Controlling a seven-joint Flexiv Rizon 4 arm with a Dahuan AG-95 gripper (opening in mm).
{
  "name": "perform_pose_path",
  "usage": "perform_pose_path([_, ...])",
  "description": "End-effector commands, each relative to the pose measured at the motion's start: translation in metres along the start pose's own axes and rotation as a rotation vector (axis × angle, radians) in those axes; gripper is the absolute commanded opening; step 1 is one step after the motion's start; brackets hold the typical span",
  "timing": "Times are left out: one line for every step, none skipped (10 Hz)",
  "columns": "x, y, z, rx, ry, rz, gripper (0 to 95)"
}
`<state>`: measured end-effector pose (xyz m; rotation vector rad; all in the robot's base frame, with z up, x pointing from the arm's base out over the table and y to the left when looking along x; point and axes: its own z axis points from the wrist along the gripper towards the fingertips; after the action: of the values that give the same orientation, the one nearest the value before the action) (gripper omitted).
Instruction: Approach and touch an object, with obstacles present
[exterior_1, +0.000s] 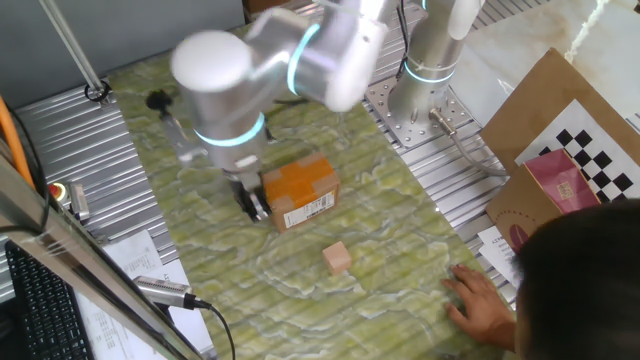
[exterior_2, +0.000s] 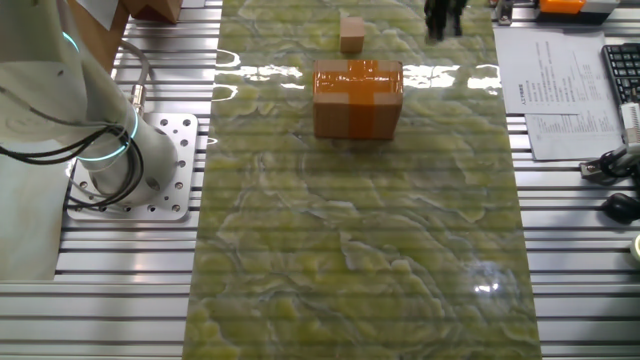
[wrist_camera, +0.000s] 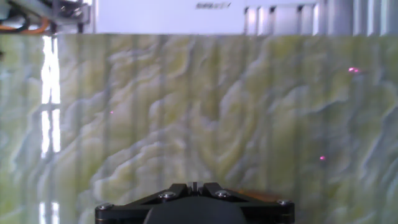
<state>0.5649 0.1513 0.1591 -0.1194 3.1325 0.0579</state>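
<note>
Green-and-cream marbled mat: covers the table centre, flanked on both long sides by ribbed aluminium table surface.

Small pale tan wooden cube: plain faces, resting on the mat, apart from everything; seen in the other fixed view just beyond the box.

Brown cardboard box with broad orange tape across its top: white printed label on one side face; sits on the mat between the cube and the arm's hand, close to the cube but not touching it. In the other fixed view the tape runs over the top and down the near face.

Silver robot arm with glowing blue joint rings: base bolted to a perforated plate at the mat's edge; wrist hangs low beside the box.

Dark two-finger gripper: points downward, just beside the box on the side away from the cube. The jaws are pressed together; the hand view shows only mat beyond the dark gripper body.

A person's hand: laid flat on the mat's edge, near the cube.

Printed paper sheets: on the ribbed surface beside the mat.

Black keyboard: next to the sheets.

Cardboard sheet bearing a black-and-white checkerboard: beyond the person, with a pink packet on it.
</note>
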Motion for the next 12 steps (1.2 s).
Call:
perform_pose_path([-0.009, -0.036, -0.008, -0.006, 0.008, -0.086, 0.0])
perform_pose_path([-0.008, -0.061, -0.008, -0.008, 0.009, -0.121, 0.0])
perform_pose_path([-0.005, -0.073, -0.009, -0.008, 0.013, -0.138, 0.0])
perform_pose_path([-0.002, -0.086, -0.009, -0.005, 0.026, -0.160, 0.0])
perform_pose_path([0.000, -0.091, -0.008, -0.012, 0.023, -0.176, 0.0])
perform_pose_path([0.000, -0.091, -0.008, -0.019, 0.021, -0.173, 0.0])
perform_pose_path([0.000, -0.091, -0.008, -0.017, 0.017, -0.133, 0.0])
perform_pose_path([0.000, -0.091, -0.008, -0.003, 0.016, -0.077, 0.0])
perform_pose_path([0.000, -0.091, -0.008, -0.001, 0.011, 0.003, 0.0])
perform_pose_path([0.000, -0.091, -0.008, -0.001, 0.006, 0.040, 0.0])
perform_pose_path([0.000, -0.091, -0.008, -0.001, 0.003, 0.108, 0.0])
perform_pose_path([0.003, -0.083, -0.004, 0.001, 0.006, 0.152, 0.0])
